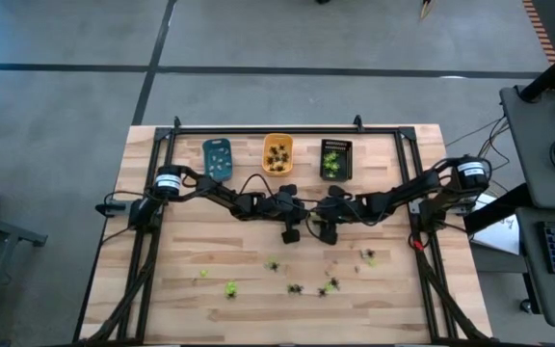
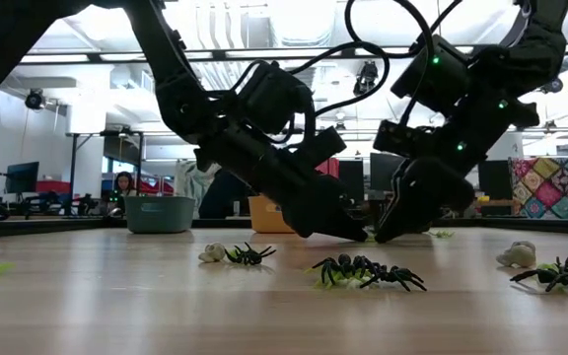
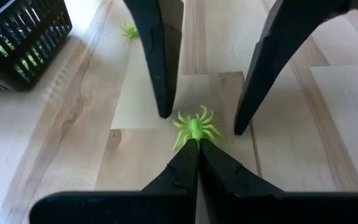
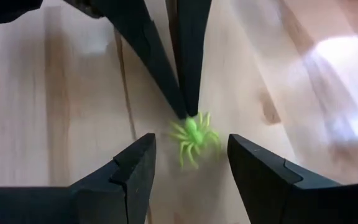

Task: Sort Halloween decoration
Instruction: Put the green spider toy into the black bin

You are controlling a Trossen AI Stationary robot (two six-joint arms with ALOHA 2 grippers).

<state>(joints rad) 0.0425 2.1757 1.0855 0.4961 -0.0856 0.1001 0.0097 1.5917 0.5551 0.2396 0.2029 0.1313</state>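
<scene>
One yellow-green spider figure [image 3: 194,126] [image 4: 192,134] sits mid-table between my two grippers. My left gripper [image 3: 197,142] [image 1: 290,233] is shut on it. My right gripper [image 4: 191,140] [image 1: 328,233] faces it, open, with one finger on either side of the spider and touching nothing. More black and yellow-green spiders [image 1: 295,288] lie loose on the near part of the table, and others show in the low view [image 2: 368,271]. Whether the held spider is off the wood, I cannot tell. My left gripper pinches the yellow-green spider by one end of its body [image 3: 195,137] between its two fingertips. The fingers slant down from the table's left. The legs and the rest of the body stick out past the fingertips, toward the right gripper.
Three small trays stand in a row at the far side: blue [image 1: 217,159], orange [image 1: 277,154] with dark figures in it, and black [image 1: 335,159] with yellow-green ones. Loose spiders [image 1: 230,288] [image 1: 367,255] dot the near half. A metal frame [image 1: 258,129] borders the table.
</scene>
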